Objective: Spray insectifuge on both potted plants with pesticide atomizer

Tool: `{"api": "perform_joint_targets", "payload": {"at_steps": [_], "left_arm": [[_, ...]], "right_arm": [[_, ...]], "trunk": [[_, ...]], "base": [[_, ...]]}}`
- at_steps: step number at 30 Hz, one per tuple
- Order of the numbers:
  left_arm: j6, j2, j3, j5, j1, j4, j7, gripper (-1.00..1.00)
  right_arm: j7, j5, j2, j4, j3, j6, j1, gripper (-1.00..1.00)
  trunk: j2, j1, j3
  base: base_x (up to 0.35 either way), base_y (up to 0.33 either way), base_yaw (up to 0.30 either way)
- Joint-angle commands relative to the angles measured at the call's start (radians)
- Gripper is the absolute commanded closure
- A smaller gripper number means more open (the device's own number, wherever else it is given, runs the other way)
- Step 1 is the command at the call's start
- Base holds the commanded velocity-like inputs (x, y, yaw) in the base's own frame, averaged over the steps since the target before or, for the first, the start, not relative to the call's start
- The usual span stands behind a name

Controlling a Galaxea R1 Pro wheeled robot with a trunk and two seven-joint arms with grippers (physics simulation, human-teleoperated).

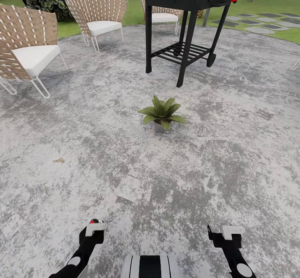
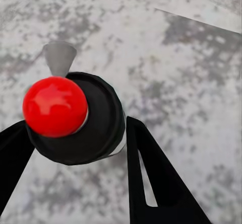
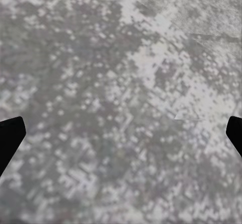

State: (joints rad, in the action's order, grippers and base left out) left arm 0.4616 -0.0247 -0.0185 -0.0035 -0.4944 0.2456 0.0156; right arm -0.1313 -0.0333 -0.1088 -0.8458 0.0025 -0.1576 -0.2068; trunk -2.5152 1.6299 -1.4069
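One potted plant (image 1: 161, 113), a low rosette of green leaves in a small grey pot, stands on the stone patio (image 1: 104, 165) ahead of me, in front of the grill. The pesticide atomizer (image 2: 96, 128) appears from above as a dark round body with a red knob and a pale grey nozzle. It sits between the black fingers (image 2: 156, 178) of my left gripper (image 2: 75, 143), which is shut on it. In the head view its red top (image 1: 95, 221) peeks over the left gripper (image 1: 95, 229) at the bottom left. My right gripper (image 1: 227, 233) is open and holds nothing, with its fingers (image 3: 9, 136) spread wide over bare stone.
A black grill (image 1: 187, 3) on four legs stands just beyond the plant. Wicker chairs with white cushions stand at the left (image 1: 29, 48) and behind (image 1: 98, 13). Lawn (image 1: 266, 7) and stepping stones lie at the far right.
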Motion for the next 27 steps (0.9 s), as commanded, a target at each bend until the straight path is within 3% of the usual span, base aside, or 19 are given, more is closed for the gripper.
{"api": "perform_joint_targets", "payload": {"at_steps": [1, 9, 27], "left_arm": [[0.003, 0.000, -0.002, -0.001, 0.000, 0.000, 0.001, 1.00], [0.003, 0.000, -0.001, -0.001, 0.000, 0.005, 0.001, 1.00], [-0.004, 0.005, -0.004, -0.001, -0.001, 0.007, 0.000, 1.00]], "right_arm": [[-0.004, -0.003, 0.000, 0.000, 0.001, -0.002, 0.000, -1.00], [-0.004, -0.003, 0.000, 0.001, 0.001, -0.002, 0.000, -1.00], [-0.004, -0.001, 0.001, 0.001, 0.002, -0.004, 0.000, -1.00]], "trunk": [[0.000, 0.000, -0.001], [0.000, 0.000, -0.001], [0.004, -0.008, 0.069]], "base": [[0.000, 0.000, 0.000], [0.000, 0.000, 0.000], [0.000, 0.000, 0.000]]}}
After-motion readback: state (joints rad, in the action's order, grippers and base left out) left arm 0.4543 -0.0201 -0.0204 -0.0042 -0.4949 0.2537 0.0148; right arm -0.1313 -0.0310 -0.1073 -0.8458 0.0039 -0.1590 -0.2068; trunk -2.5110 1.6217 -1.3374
